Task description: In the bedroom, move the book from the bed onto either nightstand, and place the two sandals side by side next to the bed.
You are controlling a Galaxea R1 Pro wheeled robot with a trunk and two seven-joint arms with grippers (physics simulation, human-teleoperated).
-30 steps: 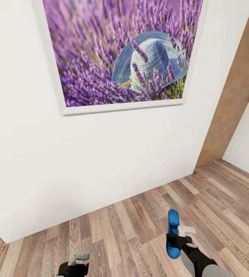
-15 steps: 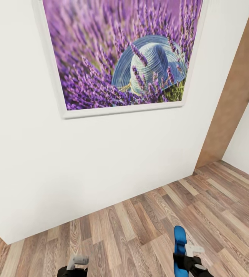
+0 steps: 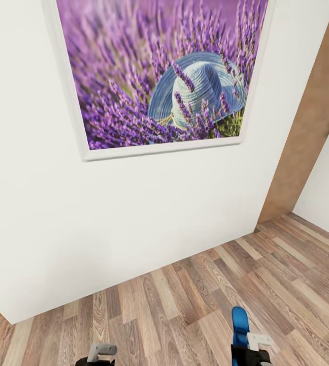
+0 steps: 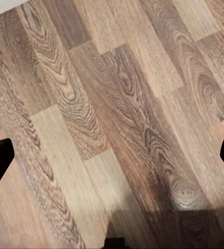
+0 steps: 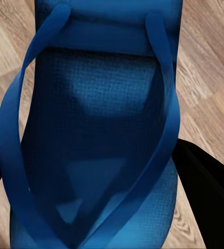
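Right pincer [image 3: 247,351] grips blue sandal [image 3: 239,323] over wood-plank floor [image 3: 185,300]; left pincer [image 3: 99,353] spread, empty; white wall [image 3: 149,218] ahead.

The floor [image 3: 195,300] is made of wood planks in light and darker brown, with a clear grain. It meets the white wall [image 3: 149,223] along a slanted line, and at the far end of this wall it ends at a brown surface. No object lies on the planks near the wall. A soft shadow falls on the planks in the left wrist view.
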